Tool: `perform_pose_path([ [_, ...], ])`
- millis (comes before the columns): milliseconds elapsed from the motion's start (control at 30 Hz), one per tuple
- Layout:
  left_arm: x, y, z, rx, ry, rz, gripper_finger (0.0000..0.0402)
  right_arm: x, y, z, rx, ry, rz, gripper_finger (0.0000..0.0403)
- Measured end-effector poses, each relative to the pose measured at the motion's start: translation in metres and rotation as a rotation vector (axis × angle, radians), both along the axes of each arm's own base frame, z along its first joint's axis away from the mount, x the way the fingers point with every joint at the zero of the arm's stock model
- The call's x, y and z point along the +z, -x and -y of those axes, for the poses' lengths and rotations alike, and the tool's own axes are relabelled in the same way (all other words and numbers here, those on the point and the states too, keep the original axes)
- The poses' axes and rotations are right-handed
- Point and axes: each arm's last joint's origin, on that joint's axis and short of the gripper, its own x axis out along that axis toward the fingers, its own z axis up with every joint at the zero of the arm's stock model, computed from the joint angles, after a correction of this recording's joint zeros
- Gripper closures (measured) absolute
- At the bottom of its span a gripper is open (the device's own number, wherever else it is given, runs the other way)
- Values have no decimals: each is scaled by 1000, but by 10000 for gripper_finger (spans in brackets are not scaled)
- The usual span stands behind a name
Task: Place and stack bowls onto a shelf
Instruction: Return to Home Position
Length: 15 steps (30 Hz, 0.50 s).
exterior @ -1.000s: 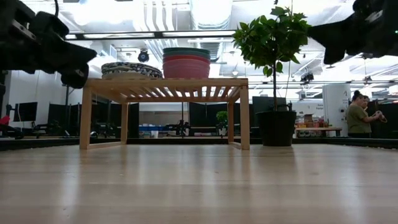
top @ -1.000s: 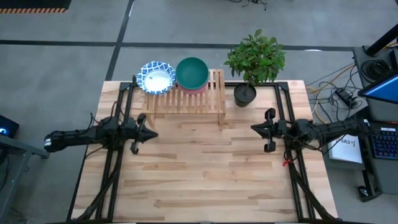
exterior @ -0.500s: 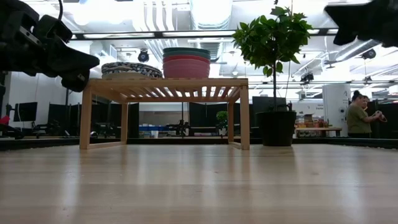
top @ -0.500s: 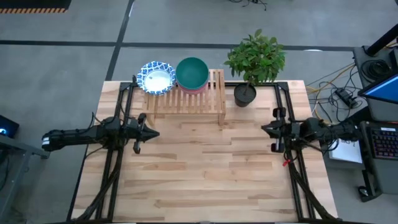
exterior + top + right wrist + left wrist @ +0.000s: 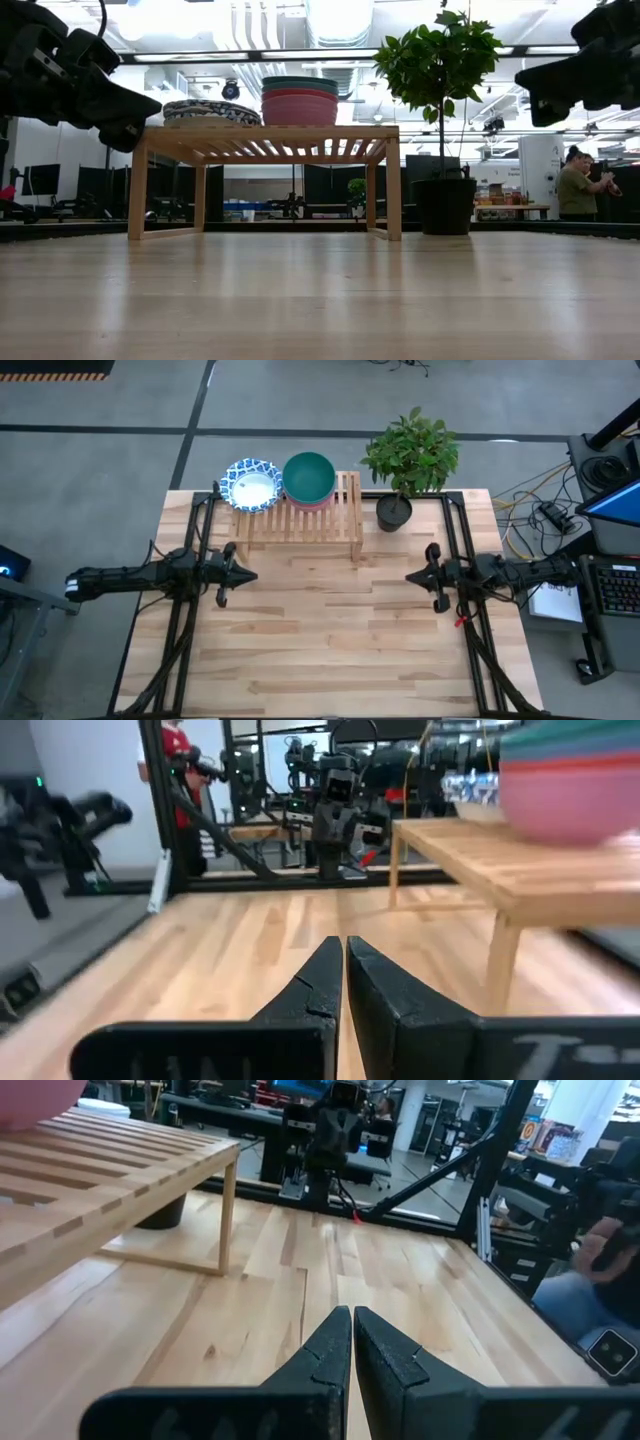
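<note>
Light wood covers the table (image 5: 330, 650), seen from straight above. At its far edge stands a low slatted shelf (image 5: 346, 510), and every bowl in sight rests on top of it. On the shelf's left end sits a stack of white bowls with blue patterned rims (image 5: 252, 485). Just beside it, toward the middle, is a stack of plain bowls with a green bowl (image 5: 309, 477) on top. From table height, a pink bowl (image 5: 299, 108) shows lowest in that stack, with thin bands of red and green above it.

A potted plant (image 5: 394, 512) stands on the table just right of the shelf.

The left gripper (image 5: 240, 574) hangs above the table's left side, in front of the shelf and apart from it, pointing toward the middle. Its wrist camera shows its claw closed with nothing in it. The right gripper (image 5: 412, 577) mirrors it over the table's right side, claw likewise closed and empty. The two are well apart.

A person (image 5: 578, 185) stands in the room far behind the table.
</note>
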Motion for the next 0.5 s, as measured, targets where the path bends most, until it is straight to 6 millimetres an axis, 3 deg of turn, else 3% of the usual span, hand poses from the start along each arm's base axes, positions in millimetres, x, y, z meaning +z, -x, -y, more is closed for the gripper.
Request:
perform_pose_path([
  [133, -1, 0, 0, 0, 1, -7, 402, -1, -1, 0, 0, -89, -19, 394],
  [500, -1, 0, 0, 0, 1, -7, 402, -1, -1, 0, -1, -66, -23, 394],
])
